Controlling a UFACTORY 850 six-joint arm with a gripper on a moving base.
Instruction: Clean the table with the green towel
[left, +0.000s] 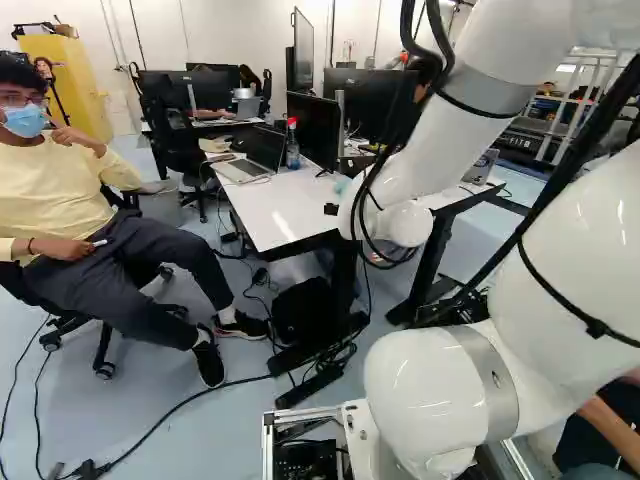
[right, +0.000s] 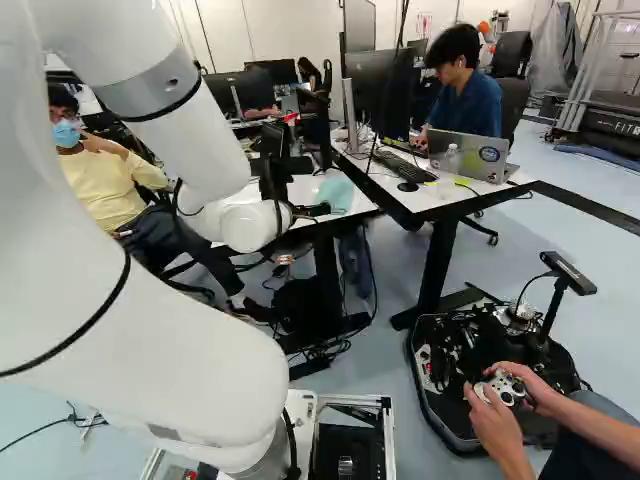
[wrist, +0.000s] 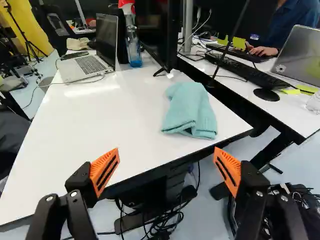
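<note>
White desktop (wrist: 95, 117) ahead, green towel (wrist: 191, 111) folded near its edge, probably for easy reach; our gripper (wrist: 166, 171) has its fingers wide open, presumably so we can grab it.

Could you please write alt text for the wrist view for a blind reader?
The open gripper faces a folded green towel near the edge of a white table. Farther along the table stand an open laptop, a bottle and a monitor; a second desk beside it holds a keyboard.
</note>
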